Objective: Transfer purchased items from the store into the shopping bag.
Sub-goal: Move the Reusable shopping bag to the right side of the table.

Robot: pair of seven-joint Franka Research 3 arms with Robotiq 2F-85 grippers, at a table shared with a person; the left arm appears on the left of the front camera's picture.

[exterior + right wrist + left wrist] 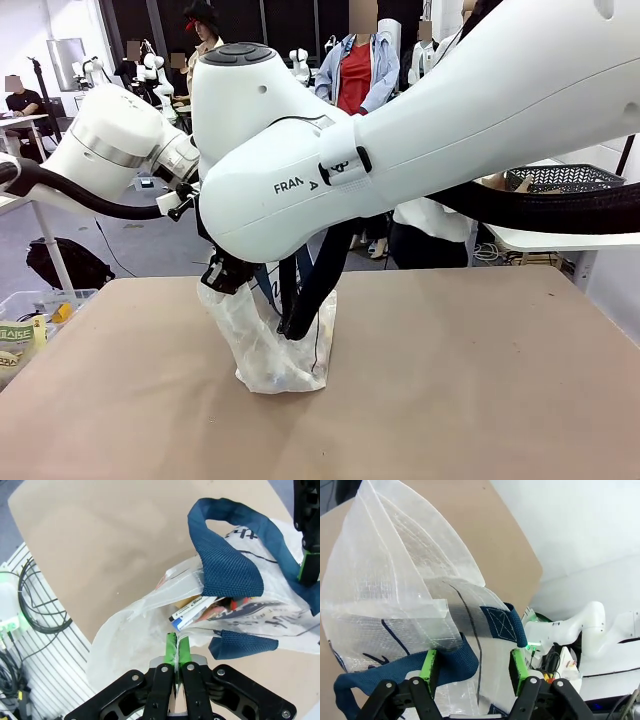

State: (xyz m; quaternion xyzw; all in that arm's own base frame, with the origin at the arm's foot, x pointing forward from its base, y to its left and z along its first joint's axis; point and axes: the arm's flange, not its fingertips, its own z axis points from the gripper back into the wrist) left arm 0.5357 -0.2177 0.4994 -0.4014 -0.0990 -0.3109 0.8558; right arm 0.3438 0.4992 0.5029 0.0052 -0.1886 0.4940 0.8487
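Pinching the shopping bag [150, 630] rim fully closed, your right pincer [175, 652] holds its mouth up; your left pincer [475, 667] straddles a navy handle [465, 662], jaws apart. Release either and the bag on the counter [480, 380] may slump, spilling the purchased items [200, 611] inside.

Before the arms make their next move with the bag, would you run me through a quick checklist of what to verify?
1. Right tool pinching the rim of the shopping bag: ok, pads shut on the plastic film.
2. Left tool at the navy handle strap: ok, jaws stand apart with the strap and bag wall between them; firm grip cannot tell.
3. Bag mouth held open: ok, the purchased items show inside from the right wrist view.
4. Bag resting on the table: ok, its bottom sits on the brown top.
5. Shopping basket emptied: cannot tell, its inside is hidden.
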